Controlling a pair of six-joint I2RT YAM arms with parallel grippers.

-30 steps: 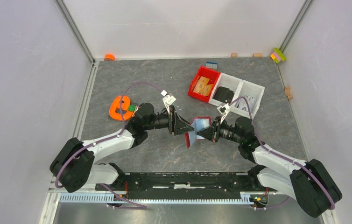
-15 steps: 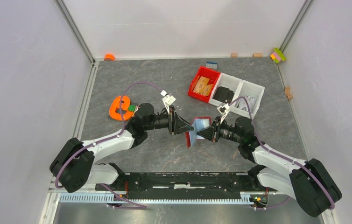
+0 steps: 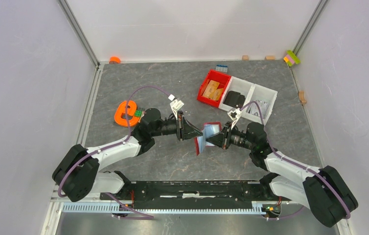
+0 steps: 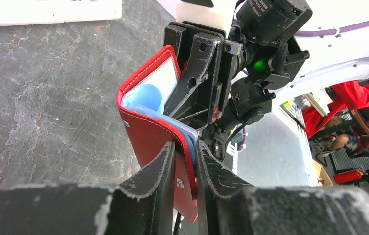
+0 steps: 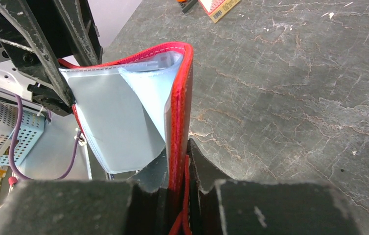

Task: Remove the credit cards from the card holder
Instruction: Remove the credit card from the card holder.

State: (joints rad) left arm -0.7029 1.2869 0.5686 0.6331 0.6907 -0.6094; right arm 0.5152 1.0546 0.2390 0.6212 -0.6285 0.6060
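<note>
The dark red card holder (image 3: 207, 137) hangs open like a book above the table, held between both arms. My left gripper (image 3: 196, 135) pinches one flap (image 4: 148, 132), its fingers (image 4: 165, 161) pressed on the red cover and the blue inner edge. My right gripper (image 3: 213, 139) is shut on the other flap (image 5: 181, 98). Light blue plastic sleeves (image 4: 146, 98) sit inside the holder and also show in the right wrist view (image 5: 114, 117). In the wrist views the grippers (image 4: 185, 147) (image 5: 176, 149) face each other closely.
A red bin (image 3: 214, 88) with tan wooden pieces and a white divided bin (image 3: 251, 98) stand behind on the right. An orange object (image 3: 127, 113) lies behind the left arm. A blue block (image 3: 221, 68) and small pieces lie along the back wall.
My left gripper's jaws have narrowed onto the holder's flap. The holder is spread about as wide as before, and both arms have hardly moved.
</note>
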